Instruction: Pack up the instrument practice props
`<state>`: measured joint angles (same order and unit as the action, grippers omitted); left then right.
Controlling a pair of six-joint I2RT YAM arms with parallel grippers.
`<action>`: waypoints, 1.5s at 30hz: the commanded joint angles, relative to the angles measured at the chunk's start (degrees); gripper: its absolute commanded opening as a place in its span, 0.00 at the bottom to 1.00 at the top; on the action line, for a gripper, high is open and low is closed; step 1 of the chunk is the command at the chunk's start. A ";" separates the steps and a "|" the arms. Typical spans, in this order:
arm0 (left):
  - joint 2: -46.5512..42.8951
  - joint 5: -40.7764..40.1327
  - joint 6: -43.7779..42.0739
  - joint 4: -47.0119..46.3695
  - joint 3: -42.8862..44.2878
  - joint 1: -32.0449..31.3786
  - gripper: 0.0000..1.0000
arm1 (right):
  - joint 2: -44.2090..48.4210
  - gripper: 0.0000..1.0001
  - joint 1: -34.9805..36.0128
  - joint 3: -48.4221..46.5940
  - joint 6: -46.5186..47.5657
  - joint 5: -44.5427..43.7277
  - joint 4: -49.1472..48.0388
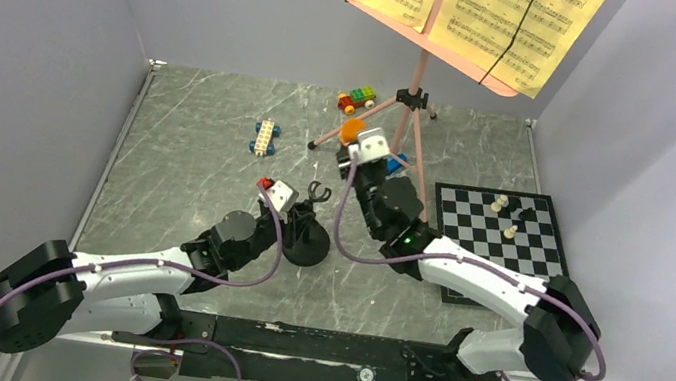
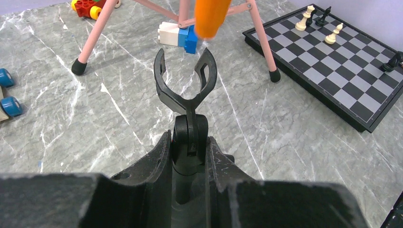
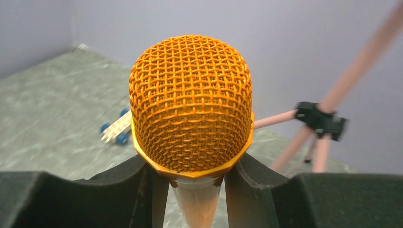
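Top view: my left end effector point(image 1: 295, 212) is pinching the black mic stand point(image 1: 306, 241) by its stem, base on the desk point(image 1: 197, 159). My right end effector point(image 1: 359, 145) is clamped on the orange microphone point(image 1: 352, 130), beyond the stand and near the pink music stand point(image 1: 418, 81). Left wrist: the stand's forked clip is straight ahead of my fingers point(image 2: 157, 161), with the microphone tip just above and beyond it. Right wrist: the mesh head pokes up between my pads point(image 3: 142, 190).

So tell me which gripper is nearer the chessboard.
Right. The right gripper, holding the orange microphone, hangs just left of the chessboard; the left gripper, clamped on the mic stand, sits farther left.
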<state>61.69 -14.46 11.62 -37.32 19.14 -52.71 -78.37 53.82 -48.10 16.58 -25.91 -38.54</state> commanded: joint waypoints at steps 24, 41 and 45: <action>-13.49 -4.84 6.80 20.86 5.75 -0.55 0.90 | 23.16 0.00 -0.88 1.25 -21.85 -8.26 31.34; -35.06 10.33 9.30 20.77 0.27 0.09 0.99 | 24.20 0.00 -9.93 -10.34 -38.34 34.61 50.12; -34.45 24.26 9.15 12.73 2.46 0.64 0.99 | 22.73 0.00 -10.05 -13.27 -41.10 47.10 47.31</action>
<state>26.59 -7.44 21.80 -15.59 17.39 -52.66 -55.51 43.75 -56.58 -19.40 2.22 11.62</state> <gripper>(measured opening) 0.993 0.441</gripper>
